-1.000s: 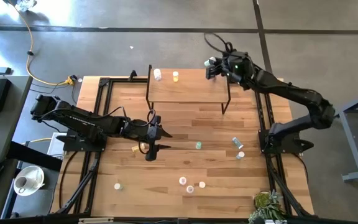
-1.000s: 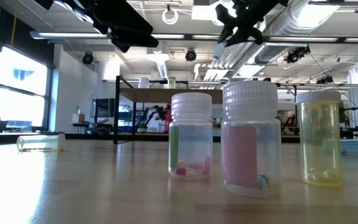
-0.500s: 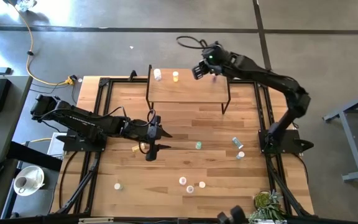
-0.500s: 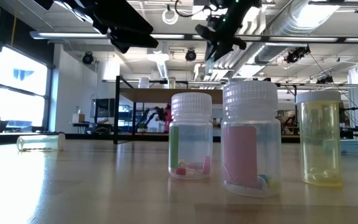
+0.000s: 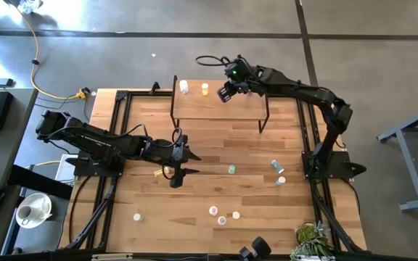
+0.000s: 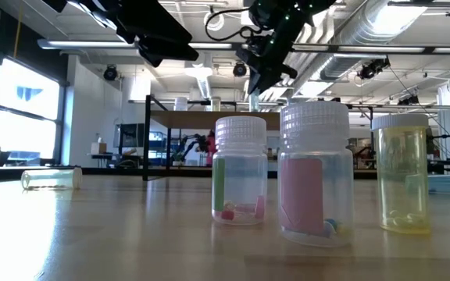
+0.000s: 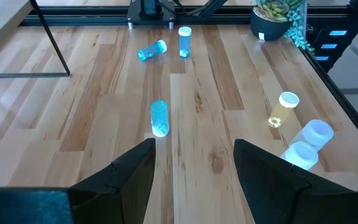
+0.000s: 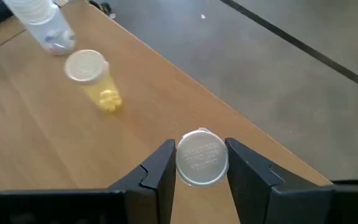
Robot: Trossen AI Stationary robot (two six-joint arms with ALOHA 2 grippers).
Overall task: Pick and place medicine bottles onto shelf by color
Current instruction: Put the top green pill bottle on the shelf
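- Dark fingers of the right gripper (image 8: 201,163) pinch a pale-capped bottle (image 8: 202,158) above the light-wood shelf (image 8: 36,155); a yellow bottle (image 8: 96,79) stands just beyond.
- Left gripper (image 7: 192,168) hangs half open, a teal bottle (image 7: 159,117) ahead on the table (image 7: 216,137).

The right arm reaches out long toward the counter's far edge, its hand (image 5: 226,92) closed around a bottle (cap showing between the fingers). The left arm hovers well above mid-counter, its hand (image 5: 178,164) half open.
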